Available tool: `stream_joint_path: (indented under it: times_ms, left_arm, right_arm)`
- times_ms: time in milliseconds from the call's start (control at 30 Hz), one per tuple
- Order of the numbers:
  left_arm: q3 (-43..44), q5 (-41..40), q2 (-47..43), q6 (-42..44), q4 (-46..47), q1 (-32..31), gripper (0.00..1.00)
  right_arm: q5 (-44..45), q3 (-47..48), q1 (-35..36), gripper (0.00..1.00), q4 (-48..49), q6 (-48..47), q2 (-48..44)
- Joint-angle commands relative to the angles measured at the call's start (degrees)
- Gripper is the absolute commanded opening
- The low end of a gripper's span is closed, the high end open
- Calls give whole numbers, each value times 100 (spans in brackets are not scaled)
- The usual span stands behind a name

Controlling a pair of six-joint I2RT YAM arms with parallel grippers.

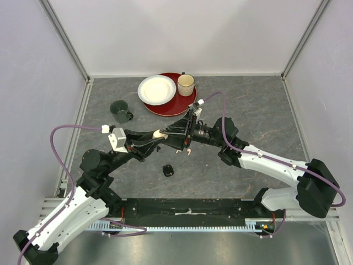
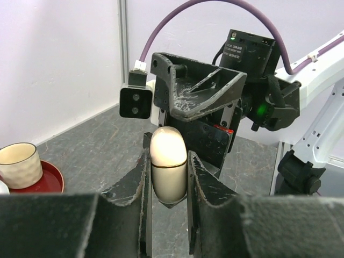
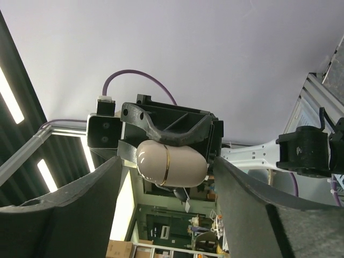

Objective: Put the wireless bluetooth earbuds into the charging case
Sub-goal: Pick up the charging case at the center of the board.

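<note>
The charging case (image 2: pixel 168 153), a pale beige pebble with a thin seam round its middle, is held up off the tabletop (image 1: pixel 248 110) in the left end effector (image 2: pixel 169 161), which is pinching its lower half from both sides. Its long axis lies crosswise to the line from the left fingers to the right end effector (image 3: pixel 166 159), which faces it head-on. The right one is spread, a finger to either side of the case with a gap on both, touching nothing. From the right wrist the case lies crosswise, its long axis running from one right finger toward the other. The left arm has the case, so the right arm looks like the one free to work on the rounded end that sticks out. Two small pale pieces that look like earbuds can be made out in the top view, and the case looks closed. The top view shows only a pale sliver of the case between the two arms, but places the meeting over the middle of the tabletop, nearer than the red tray (image 1: pixel 179 106) and cup (image 1: pixel 186 84). It alone shows a small black item (image 1: pixel 168 170) lying nearer on the tabletop, too small to tell what it is
</note>
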Motion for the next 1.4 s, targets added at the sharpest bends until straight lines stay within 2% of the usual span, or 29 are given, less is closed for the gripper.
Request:
stream_joint_path:
  times_ms: [0,333,367,400,433,567,767,1367]
  left_arm:
    - [-18,258,34,52,383,-6,2]
    - [-45,188,78,-35,357,-6,4]
    - [-36,153,113,-114,357,-6,7]
    - [-27,118,148,-167,331,-6,19]
    - [-10,109,157,-228,331,-6,25]
    - [-18,65,219,-325,366,-6,39]
    - [-115,65,236,-404,576,-6,46]
    - [-273,56,386,-554,1183,-6,46]
  right_arm:
    - [-90,90,-4,73,463,253,45]
    - [-160,37,5,24,629,297,54]
    - [-169,11,-3,22,656,323,62]
    - [-152,-7,5,18,752,341,71]
    - [-143,-42,-3,17,788,367,63]
    - [-125,-104,5,13,884,429,71]
    - [-117,-139,5,11,1016,534,124]
    - [-99,-244,5,10,1148,657,212]
